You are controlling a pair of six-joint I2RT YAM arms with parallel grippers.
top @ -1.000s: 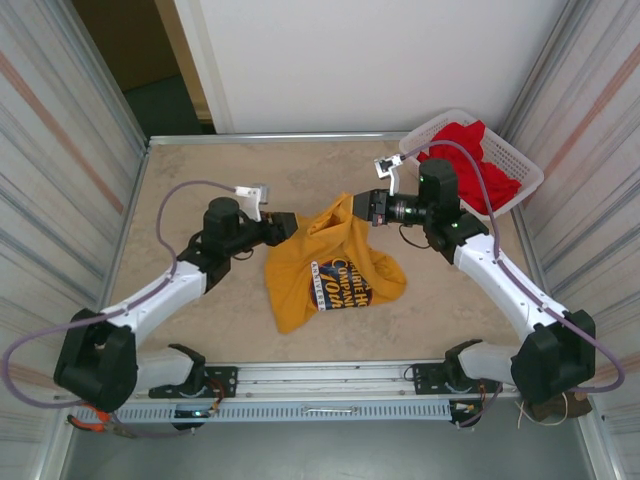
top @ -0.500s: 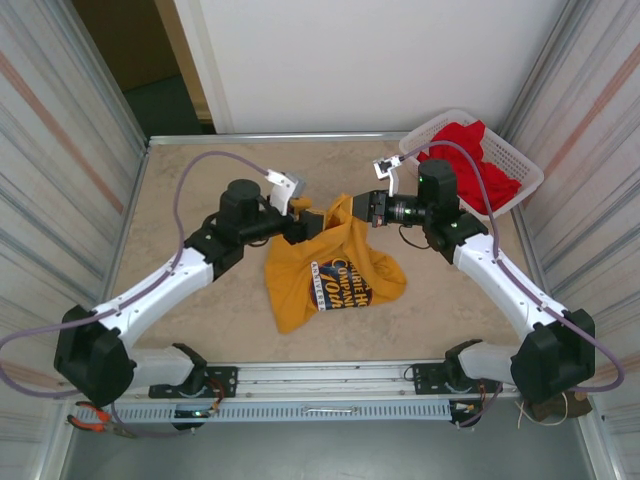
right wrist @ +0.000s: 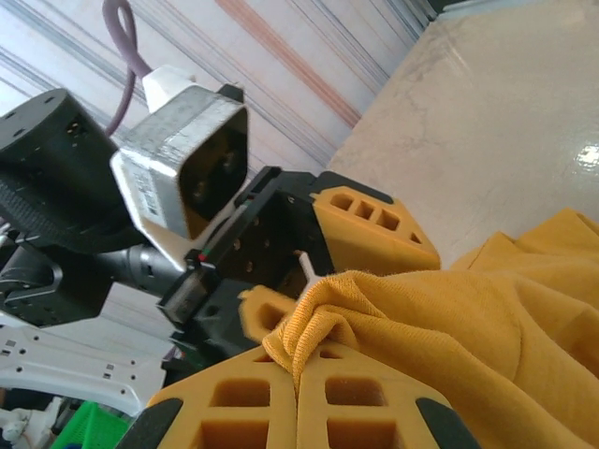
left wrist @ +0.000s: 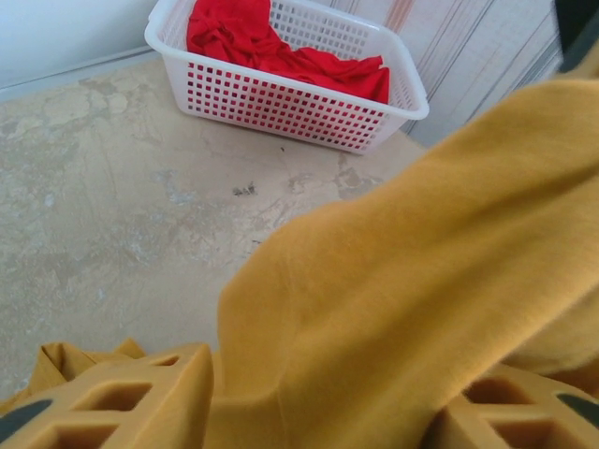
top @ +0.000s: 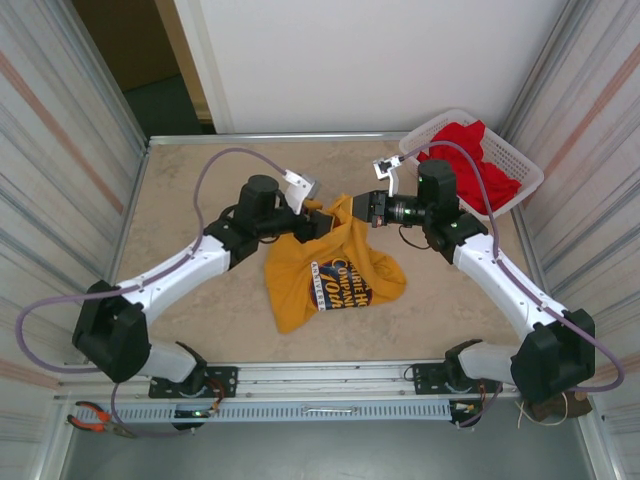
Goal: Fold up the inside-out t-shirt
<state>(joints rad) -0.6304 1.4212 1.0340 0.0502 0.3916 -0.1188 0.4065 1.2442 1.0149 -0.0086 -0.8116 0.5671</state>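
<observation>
Trainee: Change over the last second, what do you make of it?

Lead: Mainly the left arm. It swung in from the left side of the table. The left gripper now sits at the far edge of the mustard t-shirt, just beside the right gripper, which hasn't moved.

Trainee: Are both holding?

Lead: The right one is. In the right wrist view its fingers are pinched together on a bunched fold. The left one is spread wide. In the left wrist view, cloth lies between its fingers, not clamped yet.

Trainee: And for the fold?

Lead: I read it as setting up a second grasp next to the first, so the shirt can be lifted or spread from two points. Folding proper hasn't begun.

Trainee: How does the shirt lie?

Lead: Mid-table and crumpled, with the blue-and-white print facing up. It rises to a peak at the right gripper, and its long axis runs from that far peak to a near-left corner. I can't tell which end is the collar. The white basket holding the red garment stands well apart at the far right.
</observation>
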